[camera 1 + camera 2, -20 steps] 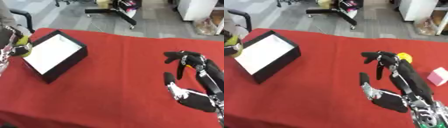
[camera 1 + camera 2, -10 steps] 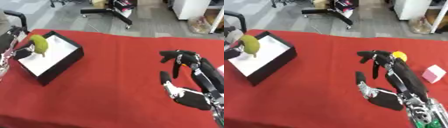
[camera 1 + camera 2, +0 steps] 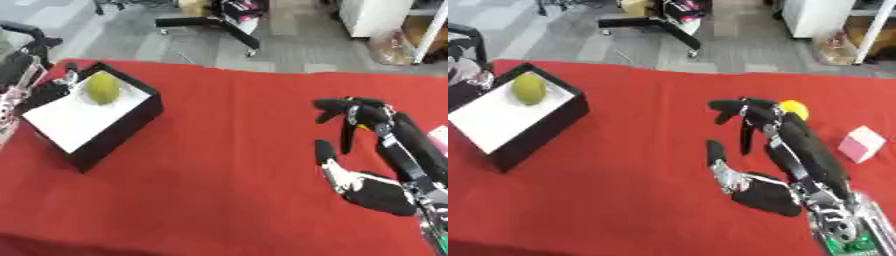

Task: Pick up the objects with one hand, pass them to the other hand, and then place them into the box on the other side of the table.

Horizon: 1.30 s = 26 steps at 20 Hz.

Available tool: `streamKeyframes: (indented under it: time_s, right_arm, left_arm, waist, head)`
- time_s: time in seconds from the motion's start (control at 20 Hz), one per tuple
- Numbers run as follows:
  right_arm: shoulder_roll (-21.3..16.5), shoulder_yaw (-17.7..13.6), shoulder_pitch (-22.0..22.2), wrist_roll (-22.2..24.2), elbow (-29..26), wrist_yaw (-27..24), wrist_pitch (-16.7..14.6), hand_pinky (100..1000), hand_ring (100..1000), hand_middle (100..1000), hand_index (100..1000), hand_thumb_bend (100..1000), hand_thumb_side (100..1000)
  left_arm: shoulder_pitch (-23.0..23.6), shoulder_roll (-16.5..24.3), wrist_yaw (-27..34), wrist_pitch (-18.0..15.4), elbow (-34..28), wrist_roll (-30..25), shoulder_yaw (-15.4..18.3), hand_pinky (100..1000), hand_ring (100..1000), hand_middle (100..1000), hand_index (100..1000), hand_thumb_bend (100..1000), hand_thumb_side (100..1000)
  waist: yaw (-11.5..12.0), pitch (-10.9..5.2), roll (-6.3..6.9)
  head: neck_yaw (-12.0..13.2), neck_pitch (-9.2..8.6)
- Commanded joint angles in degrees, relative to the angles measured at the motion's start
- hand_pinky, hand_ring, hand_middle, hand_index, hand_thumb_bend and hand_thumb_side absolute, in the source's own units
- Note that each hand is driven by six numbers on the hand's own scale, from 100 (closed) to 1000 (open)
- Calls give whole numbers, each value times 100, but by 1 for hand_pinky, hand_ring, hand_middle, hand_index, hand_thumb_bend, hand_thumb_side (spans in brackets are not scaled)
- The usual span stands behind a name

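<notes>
A yellow-green fruit [image 3: 102, 88] lies on the white floor of the black box [image 3: 122, 131] at the table's left side, near its far corner. My left hand [image 3: 24, 82] hovers at the box's left rim, fingers apart and off the fruit. Over the red cloth at the right my right hand [image 3: 785, 145] hangs open, fingers spread and pointing left, holding nothing. A small yellow ball [image 3: 794, 107] shows just behind its fingers. Right of that hand a pink cube [image 3: 861, 143] rests on the cloth.
The red tablecloth [image 3: 227, 165] runs wide between the box and my right hand. Beyond the far edge stand an office chair base [image 3: 210, 25] on grey floor and white furniture [image 3: 376, 17].
The fruit left my left hand and now lies inside the box; the hand's fingers have drawn back to the box's left rim. My right hand has barely moved.
</notes>
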Motion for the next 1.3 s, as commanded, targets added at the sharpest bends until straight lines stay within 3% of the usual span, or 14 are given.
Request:
streamKeyframes:
  time_s: [0.05, 0.15, 0.2, 0.25, 0.3, 0.45, 0.6, 0.85, 1.1, 1.3]
  right_arm:
    - [-170, -188, -86, -111, -117, 69, 84, 778, 341, 621, 844, 112, 596]
    - [-279, -307, -84, -218, -79, 82, 197, 777, 343, 629, 846, 100, 548]
    - [-365, -375, -74, -282, -42, 93, 262, 778, 346, 639, 850, 138, 566]
    - [-459, -445, -62, -344, 0, 111, 328, 779, 349, 647, 852, 100, 481]
    - [-575, -526, -41, -410, 57, 124, 403, 778, 354, 659, 855, 149, 564]
    - [-974, -744, 20, -615, 341, -19, 646, 780, 365, 698, 873, 164, 579]
    - [-1450, -958, 89, -704, 835, -256, 863, 809, 428, 809, 913, 240, 631]
    - [-2070, -1248, -21, -497, 1822, -372, 1060, 884, 600, 900, 956, 318, 657]
    - [-2292, -1445, -295, 3, 2954, -111, 1182, 924, 748, 928, 967, 375, 681]
    - [-2240, -1560, -566, 131, 3819, -33, 1294, 925, 737, 921, 961, 370, 687]
  left_arm:
    - [139, -118, 1030, -297, -1103, -422, 66, 791, 921, 801, 884, 100, 678]
    - [325, -326, 1667, -361, -1808, -613, 14, 781, 913, 787, 874, 100, 642]
    - [401, -434, 1934, -361, -2138, -710, -22, 776, 910, 781, 871, 100, 668]
    - [464, -542, 2171, -339, -2432, -801, -59, 772, 908, 776, 867, 100, 668]
    - [517, -668, 2402, -303, -2697, -884, -93, 767, 904, 770, 861, 100, 667]
    - [556, -1031, 2981, -277, -2986, -1161, -187, 762, 900, 760, 846, 100, 674]
    - [578, -1439, 3298, -279, -3020, -1579, -256, 759, 893, 742, 843, 100, 685]
    - [709, -1948, 3455, -162, -3024, -2055, -345, 755, 889, 728, 838, 100, 708]
    - [799, -2300, 3241, 19, -3024, -2415, -454, 756, 891, 726, 838, 100, 738]
    - [807, -2549, 3184, 74, -3024, -2716, -522, 757, 890, 724, 840, 100, 739]
  waist:
    - [25, -31, -31]
    - [51, -16, -71]
    - [67, -7, -87]
    - [82, 3, -98]
    - [98, 14, -115]
    - [159, 29, -152]
    - [228, 42, -187]
    - [296, 65, -212]
    - [321, 80, -210]
    - [336, 82, -211]
  head:
    - [-495, 110]
    - [-905, 128]
    - [-1135, 131]
    - [-1371, 133]
    - [-1610, 134]
    - [-2225, 134]
    - [-2652, 134]
    - [-2905, 134]
    - [-2935, 134]
    - [-2911, 134]
